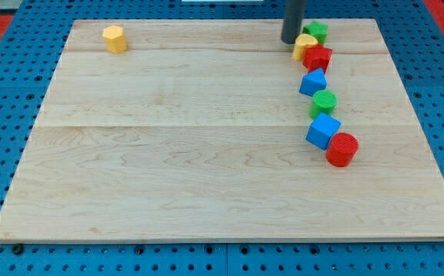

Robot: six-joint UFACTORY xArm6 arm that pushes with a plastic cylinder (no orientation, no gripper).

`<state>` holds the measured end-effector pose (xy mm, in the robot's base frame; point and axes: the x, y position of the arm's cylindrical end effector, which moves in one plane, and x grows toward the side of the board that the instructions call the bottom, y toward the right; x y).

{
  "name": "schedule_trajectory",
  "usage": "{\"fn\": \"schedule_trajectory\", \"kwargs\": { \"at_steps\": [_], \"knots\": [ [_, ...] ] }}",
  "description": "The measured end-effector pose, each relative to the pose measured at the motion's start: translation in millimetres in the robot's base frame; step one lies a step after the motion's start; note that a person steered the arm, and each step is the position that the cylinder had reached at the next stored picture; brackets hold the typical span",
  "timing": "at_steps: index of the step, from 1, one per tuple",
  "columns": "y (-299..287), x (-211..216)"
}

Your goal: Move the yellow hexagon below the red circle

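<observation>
The yellow hexagon (pixel 114 38) sits near the board's top left corner. The red circle (pixel 342 149) sits at the view's right, at the lower end of a chain of blocks. My tip (pixel 290 41) is near the top edge, just left of a second yellow block (pixel 304 46), far to the right of the hexagon and well above the red circle.
A chain of blocks runs down the right side: a green block (pixel 316 32), the yellow block, a red block (pixel 318 57), a blue block (pixel 313 82), a green circle (pixel 323 102), a blue cube (pixel 323 131). The wooden board (pixel 175 153) lies on a blue perforated table.
</observation>
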<state>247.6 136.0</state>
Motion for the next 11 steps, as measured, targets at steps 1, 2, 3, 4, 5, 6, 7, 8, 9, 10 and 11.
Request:
{"fn": "schedule_trajectory", "kwargs": {
  "at_steps": [1, 2, 3, 4, 5, 6, 7, 8, 9, 10, 11],
  "knots": [
    [6.8, 0.0],
    [-43.1, -0.1],
    [-130.4, 0.3],
    [-204.5, -47.4],
    [-282.7, -48.7],
    [-320.2, -12.7],
    [-289.9, 54.3],
    [-295.2, 38.2],
    [-328.2, 10.4],
    [-402.2, 12.2],
    [-383.6, 62.5]
  ]
}}
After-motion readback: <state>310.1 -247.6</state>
